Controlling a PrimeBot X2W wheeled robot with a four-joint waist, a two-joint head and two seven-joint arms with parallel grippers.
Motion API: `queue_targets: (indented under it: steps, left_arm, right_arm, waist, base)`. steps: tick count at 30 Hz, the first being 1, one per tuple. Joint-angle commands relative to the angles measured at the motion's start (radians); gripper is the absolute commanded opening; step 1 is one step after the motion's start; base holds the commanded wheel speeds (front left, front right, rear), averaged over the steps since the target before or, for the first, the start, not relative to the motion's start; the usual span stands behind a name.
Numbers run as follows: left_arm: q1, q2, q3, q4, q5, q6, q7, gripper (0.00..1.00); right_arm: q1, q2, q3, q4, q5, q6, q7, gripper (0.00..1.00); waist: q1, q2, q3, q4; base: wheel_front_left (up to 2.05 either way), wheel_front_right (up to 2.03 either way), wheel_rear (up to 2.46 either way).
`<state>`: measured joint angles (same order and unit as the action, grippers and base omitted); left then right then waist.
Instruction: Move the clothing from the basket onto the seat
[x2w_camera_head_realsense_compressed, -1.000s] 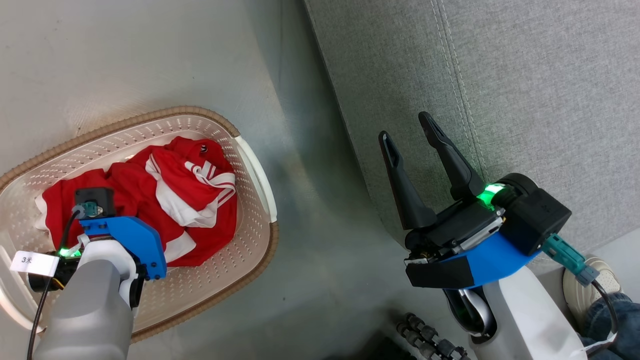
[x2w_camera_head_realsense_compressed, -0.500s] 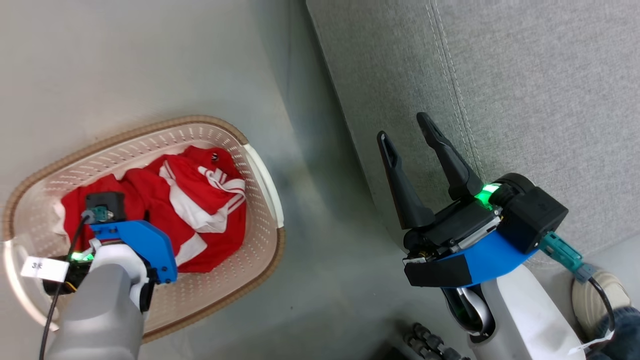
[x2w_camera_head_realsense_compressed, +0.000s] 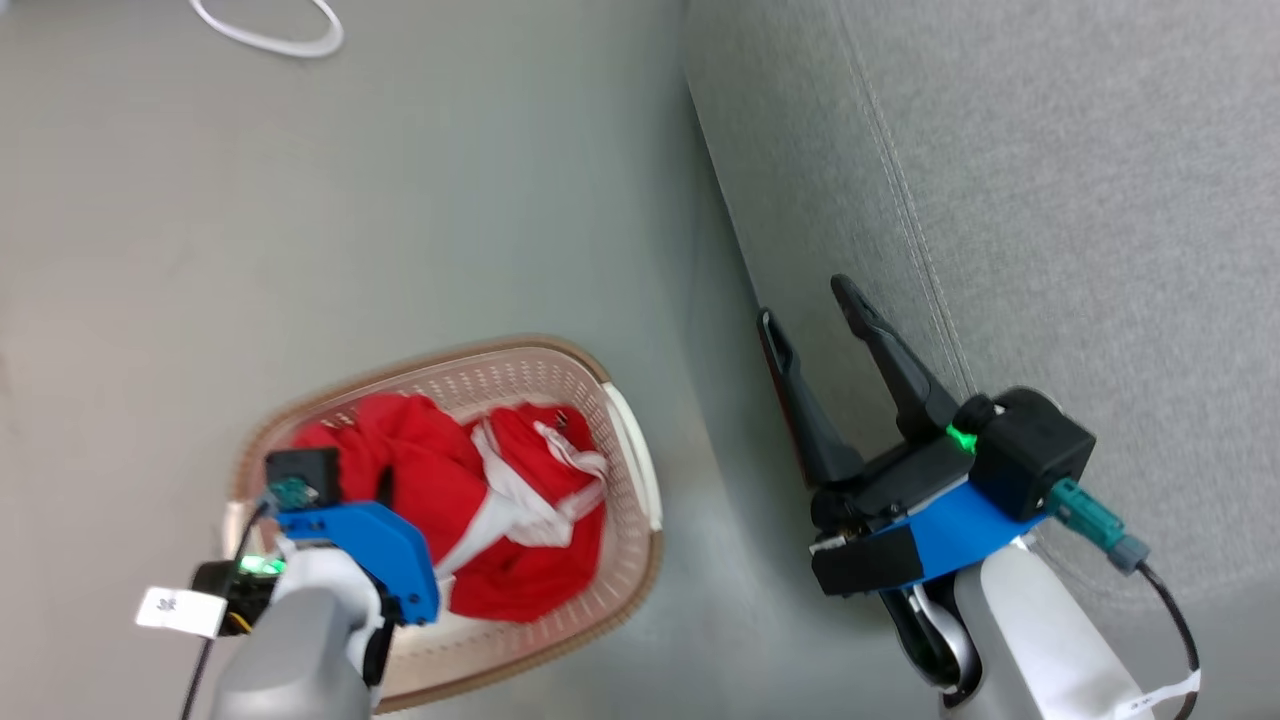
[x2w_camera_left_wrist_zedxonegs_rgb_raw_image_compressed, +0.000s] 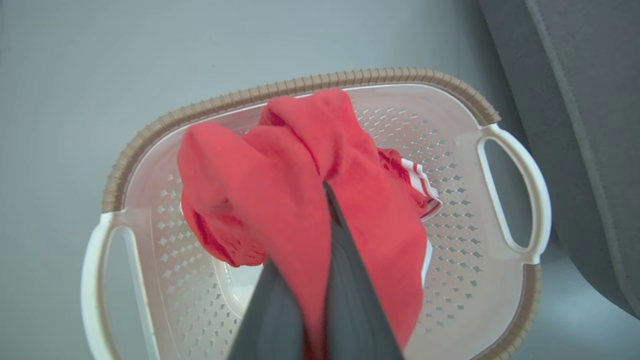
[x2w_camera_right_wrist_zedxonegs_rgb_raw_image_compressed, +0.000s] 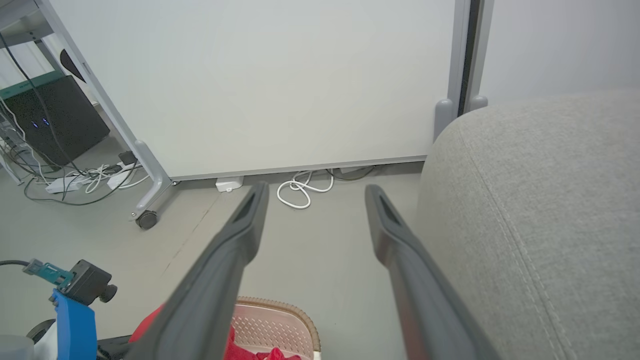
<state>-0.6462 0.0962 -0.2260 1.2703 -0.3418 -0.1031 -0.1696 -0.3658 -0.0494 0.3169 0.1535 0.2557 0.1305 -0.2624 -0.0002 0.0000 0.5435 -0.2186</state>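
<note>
The red clothing (x2w_camera_left_wrist_zedxonegs_rgb_raw_image_compressed: 280, 200) with white stripes is bunched in the cream basket (x2w_camera_left_wrist_zedxonegs_rgb_raw_image_compressed: 300, 85). My left gripper (x2w_camera_left_wrist_zedxonegs_rgb_raw_image_compressed: 325, 187) is shut on a raised fold of it, with fabric draped over one finger. In the head view my left wrist (x2w_camera_head_realsense_compressed: 350, 530) hangs over the basket (x2w_camera_head_realsense_compressed: 630, 470) and hides the fingers; more red clothing (x2w_camera_head_realsense_compressed: 520, 570) lies beside it. My right gripper (x2w_camera_head_realsense_compressed: 804, 302) stands open and holds nothing, at the front edge of the grey seat (x2w_camera_head_realsense_compressed: 1050, 200). The right wrist view has that gripper (x2w_camera_right_wrist_zedxonegs_rgb_raw_image_compressed: 316, 189) open above the floor, the seat (x2w_camera_right_wrist_zedxonegs_rgb_raw_image_compressed: 540, 200) on its right.
A white cable (x2w_camera_head_realsense_compressed: 270, 30) lies coiled on the grey floor beyond the basket. The right wrist view shows a white partition on a wheeled leg (x2w_camera_right_wrist_zedxonegs_rgb_raw_image_compressed: 147, 217), with a black box and loose cables (x2w_camera_right_wrist_zedxonegs_rgb_raw_image_compressed: 50, 120) at the far left. Bare floor separates basket and seat.
The head camera has swung, so the basket sits lower and further right in the picture. My left gripper has closed on the red fabric, which now bunches upward. The right gripper stays open.
</note>
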Motion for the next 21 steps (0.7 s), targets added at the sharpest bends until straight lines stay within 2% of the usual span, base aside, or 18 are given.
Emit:
queue_targets:
  steps: [1, 11, 21]
  left_arm:
    - [0.021, -0.011, -0.013, -0.002, 0.003, -0.007, -0.018, 0.00]
    - [0.070, -0.045, -0.138, -0.049, 0.017, -0.029, -0.056, 0.00]
    - [0.053, -0.045, -0.347, -0.285, -0.140, -0.028, -0.007, 0.00]
  right_arm:
    - [0.022, -0.002, 0.000, 0.018, -0.012, 0.000, -0.003, 1.00]
    - [0.085, -0.002, -0.050, 0.070, -0.044, 0.000, 0.032, 1.00]
    - [0.182, -0.002, -0.083, 0.078, -0.038, 0.000, 0.083, 1.00]
  waist:
    - [0.0002, 0.0000, -0.060, 0.004]
    - [0.0002, 0.0000, -0.310, 0.123]
    - [0.0002, 0.0000, -0.471, 0.213]
  base:
    - [0.00, 0.00, 0.00]
    - [0.00, 0.00, 0.00]
    - [0.00, 0.00, 0.00]
